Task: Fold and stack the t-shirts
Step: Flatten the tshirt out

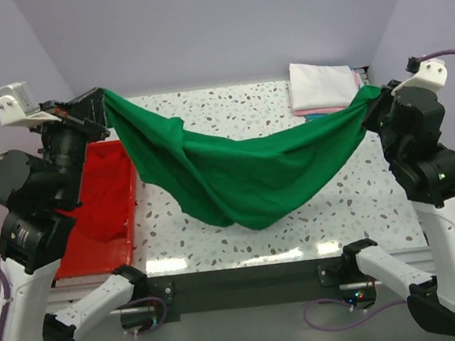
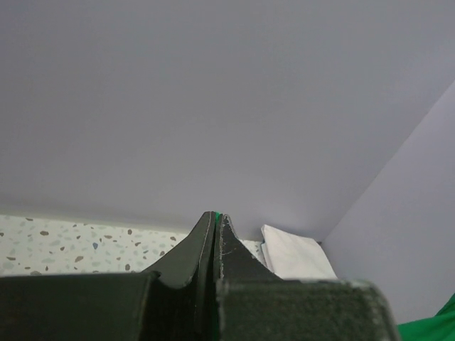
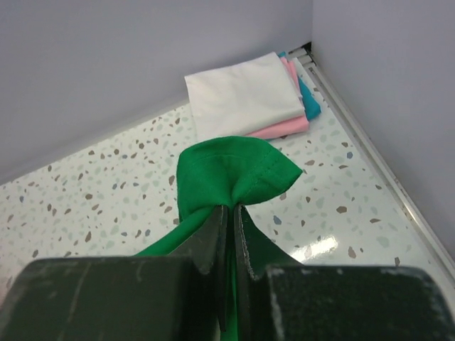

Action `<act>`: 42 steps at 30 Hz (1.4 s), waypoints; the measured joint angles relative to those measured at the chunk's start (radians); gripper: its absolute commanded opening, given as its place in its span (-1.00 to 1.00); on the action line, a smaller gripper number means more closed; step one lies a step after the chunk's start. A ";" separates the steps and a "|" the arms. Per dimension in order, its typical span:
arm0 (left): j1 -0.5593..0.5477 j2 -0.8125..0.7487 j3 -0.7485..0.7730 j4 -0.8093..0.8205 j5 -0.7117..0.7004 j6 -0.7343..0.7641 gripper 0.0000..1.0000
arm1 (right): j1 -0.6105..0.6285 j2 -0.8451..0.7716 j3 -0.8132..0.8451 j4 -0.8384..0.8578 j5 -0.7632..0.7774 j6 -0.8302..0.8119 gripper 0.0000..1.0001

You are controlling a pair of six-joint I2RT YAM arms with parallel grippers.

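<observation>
The left end effector (image 1: 98, 103) and right end effector (image 1: 370, 105) each clamp the green t-shirt (image 1: 244, 173), hanging unfolded; folded t-shirts (image 1: 321, 86) already stacked at one o'clock.

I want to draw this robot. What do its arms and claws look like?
The left arm and right arm have chunky black joints and white shells. The left gripper and right gripper have thin, dark, pointed fingers. Thin purple cables trail off.

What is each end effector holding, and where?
Both grip the green t-shirt at opposite ends: left end effector a thin edge, right end effector a bunched hemmed edge.
</observation>
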State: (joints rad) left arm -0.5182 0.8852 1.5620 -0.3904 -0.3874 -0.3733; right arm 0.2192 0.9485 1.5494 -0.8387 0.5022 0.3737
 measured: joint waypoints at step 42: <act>0.047 0.184 -1.000 0.078 0.250 -0.544 -0.02 | 0.881 0.636 -0.601 0.447 -0.089 0.110 -0.07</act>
State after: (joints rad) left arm -0.4717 1.0691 0.5621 -0.3122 -0.1371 -0.9173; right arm 1.1000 1.5845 0.9482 -0.3916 0.4133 0.4839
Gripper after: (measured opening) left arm 0.498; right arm 0.471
